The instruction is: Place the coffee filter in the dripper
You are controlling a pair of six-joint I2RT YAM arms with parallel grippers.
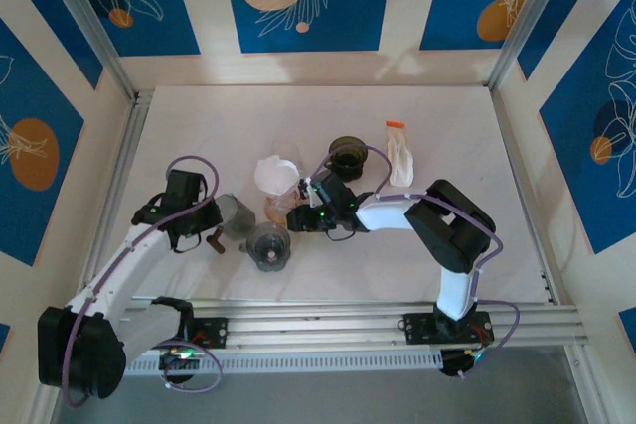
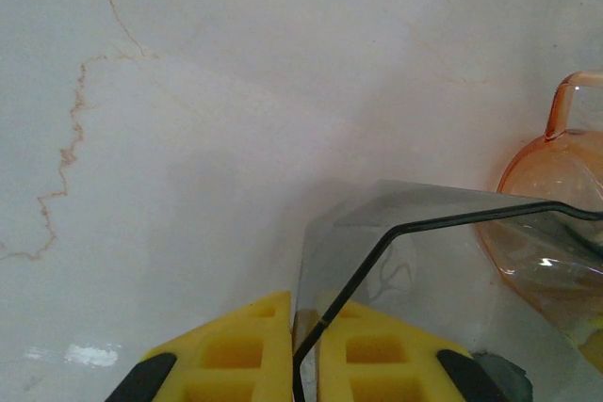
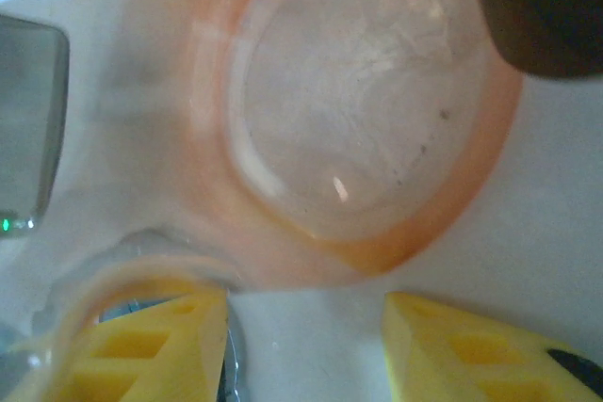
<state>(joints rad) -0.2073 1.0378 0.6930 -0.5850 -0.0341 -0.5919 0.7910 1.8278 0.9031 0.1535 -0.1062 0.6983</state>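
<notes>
left gripper: fingers clamped on the smoky grey plastic piece, just left of the orange dripper | right gripper: fingers apart at the dripper's rim | white coffee filter: right behind the dripper, can't tell if it's inside

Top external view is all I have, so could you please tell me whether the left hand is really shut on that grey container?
Observer: Yes. The left wrist view shows the left hand shut on the thin rim of the grey container.
Operator: Thank you. How is the right hand set?
Observer: Its wrist view shows the right hand open, fingers well apart, with the orange dripper just ahead of them.
</notes>
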